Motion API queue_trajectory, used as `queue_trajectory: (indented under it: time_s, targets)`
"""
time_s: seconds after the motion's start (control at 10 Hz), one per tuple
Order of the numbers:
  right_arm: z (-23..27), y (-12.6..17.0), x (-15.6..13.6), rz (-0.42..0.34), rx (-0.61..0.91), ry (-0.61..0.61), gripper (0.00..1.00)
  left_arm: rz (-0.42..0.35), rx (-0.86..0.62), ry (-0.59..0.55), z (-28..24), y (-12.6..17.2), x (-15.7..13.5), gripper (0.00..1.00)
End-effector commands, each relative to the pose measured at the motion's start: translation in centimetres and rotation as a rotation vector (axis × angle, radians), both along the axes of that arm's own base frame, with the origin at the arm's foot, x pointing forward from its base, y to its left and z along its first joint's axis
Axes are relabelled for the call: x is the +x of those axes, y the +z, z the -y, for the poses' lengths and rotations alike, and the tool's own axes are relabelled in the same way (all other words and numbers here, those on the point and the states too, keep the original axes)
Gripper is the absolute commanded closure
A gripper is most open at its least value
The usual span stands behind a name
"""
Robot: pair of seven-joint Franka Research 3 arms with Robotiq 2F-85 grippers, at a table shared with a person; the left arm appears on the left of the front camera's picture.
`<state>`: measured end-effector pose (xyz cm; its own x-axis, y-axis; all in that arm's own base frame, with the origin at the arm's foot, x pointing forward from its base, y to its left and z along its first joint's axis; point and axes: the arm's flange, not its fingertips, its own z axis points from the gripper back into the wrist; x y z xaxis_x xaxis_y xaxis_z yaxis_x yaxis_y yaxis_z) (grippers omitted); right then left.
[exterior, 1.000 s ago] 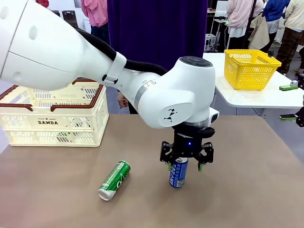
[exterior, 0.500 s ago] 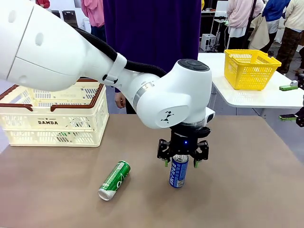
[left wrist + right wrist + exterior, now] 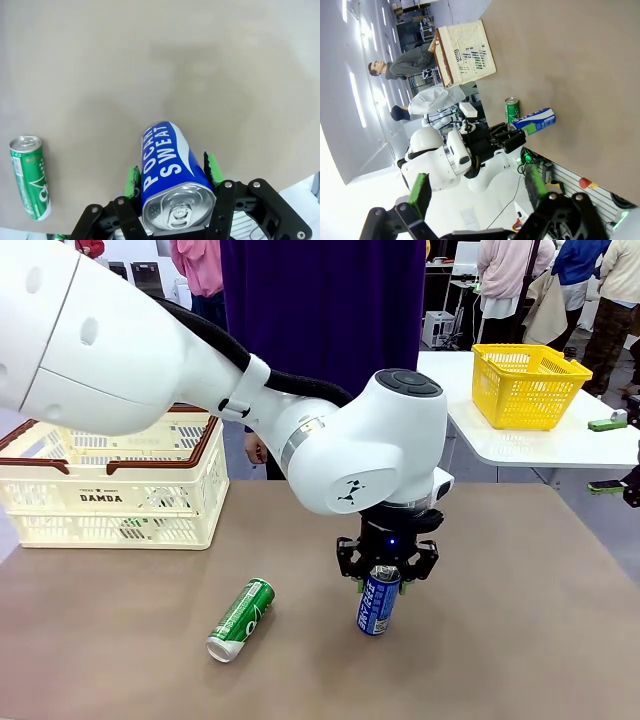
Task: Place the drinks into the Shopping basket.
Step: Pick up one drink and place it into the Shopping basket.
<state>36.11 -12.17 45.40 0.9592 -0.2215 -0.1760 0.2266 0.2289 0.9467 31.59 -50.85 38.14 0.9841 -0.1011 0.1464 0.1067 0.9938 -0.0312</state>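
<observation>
Standing upright on the surface (image 3: 520, 640), the blue can (image 3: 377, 602) sits between the left tool's (image 3: 385, 583) green pads, which are closing on its upper wall; smooth, dentable metal, so moderate squeeze suits.

Front view: fixed camera at the robot's side, looking across the surface (image 3: 520, 640) toward the far edge, mid-distance, blue can (image 3: 377, 603) near centre. Left wrist view: looks steeply down along the left tool (image 3: 172, 175), very close to the blue can (image 3: 170, 165), green can (image 3: 30, 177) lying beside it. Right wrist view: rolled sideways, well back from the blue can (image 3: 536, 121), looking over the right tool (image 3: 477, 192). All three share both cans and the surface.
</observation>
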Motion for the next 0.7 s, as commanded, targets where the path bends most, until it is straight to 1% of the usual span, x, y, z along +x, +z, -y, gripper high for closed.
queue_trajectory:
  time_s: [0.0,0.2,0.3,0.4,0.5,0.6]
  targets:
    - [0.0,0.2,0.1,0.015,0.013,0.002,0.0,0.051,0.004,0.03,-0.4,0.0,-0.7,1.0]
    - [0.0,0.2,0.1,0.015,0.013,0.002,0.0,0.046,-0.008,0.032,-0.8,0.4,-0.7,1.0]
    - [0.0,0.2,0.1,0.015,0.013,0.002,0.0,0.053,-0.017,0.041,-1.5,1.6,-0.7,1.0]
    - [0.0,0.2,0.1,0.015,0.013,0.002,0.0,0.039,-0.065,0.015,-3.1,4.9,-0.9,1.0]
    - [0.0,0.2,0.1,0.015,0.013,0.002,0.0,0.044,-0.123,-0.008,-5.9,10.1,-1.1,1.0]
    - [0.0,0.2,0.1,0.015,0.013,0.002,0.0,0.059,-0.149,-0.025,-9.4,15.8,-1.5,1.0]
